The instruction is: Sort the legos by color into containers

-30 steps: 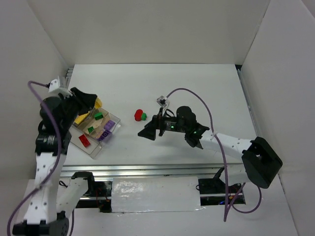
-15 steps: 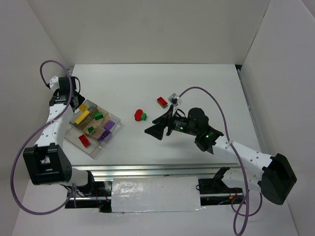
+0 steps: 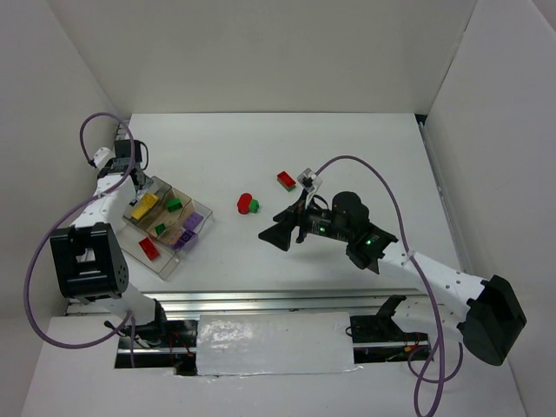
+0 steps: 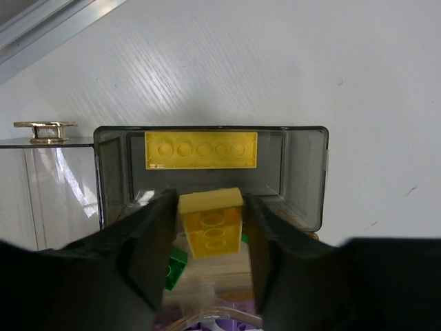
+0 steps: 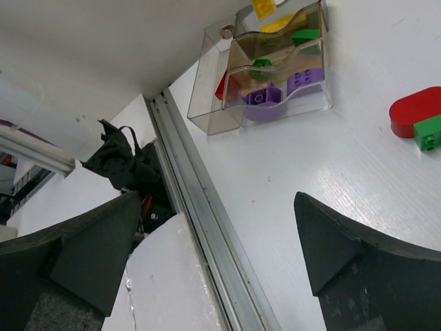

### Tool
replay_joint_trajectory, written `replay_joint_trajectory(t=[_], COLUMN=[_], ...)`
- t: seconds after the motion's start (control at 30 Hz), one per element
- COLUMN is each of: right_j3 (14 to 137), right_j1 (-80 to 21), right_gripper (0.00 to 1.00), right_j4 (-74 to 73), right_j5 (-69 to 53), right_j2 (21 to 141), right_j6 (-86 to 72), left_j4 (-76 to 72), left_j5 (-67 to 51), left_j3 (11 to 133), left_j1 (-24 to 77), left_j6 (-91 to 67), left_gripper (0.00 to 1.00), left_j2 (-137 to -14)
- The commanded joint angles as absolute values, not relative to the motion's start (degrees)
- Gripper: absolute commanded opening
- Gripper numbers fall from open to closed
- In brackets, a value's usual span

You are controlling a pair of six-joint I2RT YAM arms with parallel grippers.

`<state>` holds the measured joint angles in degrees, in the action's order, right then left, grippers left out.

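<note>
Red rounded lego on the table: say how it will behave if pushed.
The red rounded lego looks like hard glossy plastic: probably stiff, light, slippery. Lying flat, it should slide, not roll. The green lego touches it, so a push likely moves both.

This is a robotics lab test cell: a white tabletop (image 3: 347, 148) boxed in by plain white panels (image 3: 261, 52) at 9, 12 and 3 o'clock, with an aluminium rail (image 3: 261, 300) along its 6 o'clock edge. Two white-and-black robot arms, the left arm (image 3: 104, 195) and the right arm (image 3: 434, 274), trail purple cables (image 3: 382, 187) from that edge. Toy legos (image 3: 244, 203) and a clear divided tray (image 3: 171, 263) at 9 o'clock serve as props.
</note>
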<state>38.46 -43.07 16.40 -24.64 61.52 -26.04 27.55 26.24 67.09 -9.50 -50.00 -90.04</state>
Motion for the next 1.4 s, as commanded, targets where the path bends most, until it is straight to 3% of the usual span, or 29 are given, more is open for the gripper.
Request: replay_joint_trajectory(t=[0.0,0.07,0.2,0.4,0.53,0.63,0.8,0.97,1.37], right_j3=[38.67,38.76,39.29,51.54,66.76,81.26,99.63,103.97,104.58], right_j1=[-42.72,-42.72,-42.71,-42.8,-42.8,-43.06,-44.56,-44.74,-45.0], right_gripper=[1.0,1.0,1.0,1.0,1.0,1.0,1.0,1.0,0.95], right_j4=[16.44,16.17,15.91,1.17,-15.79,-27.04,-38.05,-36.14,-32.43], right_j5=[-26.28,-26.54,-25.76,-7.59,9.64,13.44,19.15,17.93,14.33], right_j2=[60.82,61.0,61.43,71.08,88.27,101.8,119.31,126.12,130.43], right_j6=[-24.43,-24.17,-24.26,-29.43,-37.78,-41.82,-44.99,-45.7,-46.67], left_j4=[26.02,26.19,25.93,25.4,23.29,24.42,32.07,35.42,32.26], left_j5=[27.6,27.16,25.76,18.91,12.66,12.65,6.43,-7.27,-11.16], left_j3=[67.68,67.5,67.06,64.61,59.77,56.35,55.2,54.58,48.78], left_j1=[-10.72,-11.6,-11.87,-7.57,2.16,9.72,12.22,12.3,12.39], left_j6=[-52.03,-52.73,-52.56,-47.91,-42.73,-39.48,-31.83,-22.86,-22.33], left_gripper=[0.61,0.7,0.99,0.99,0.99,0.99,0.99,1.0,0.99], left_j2=[-89.21,-89.12,-88.42,-77.72,-62.98,-54.1,-44.66,-39.73,-34.37])
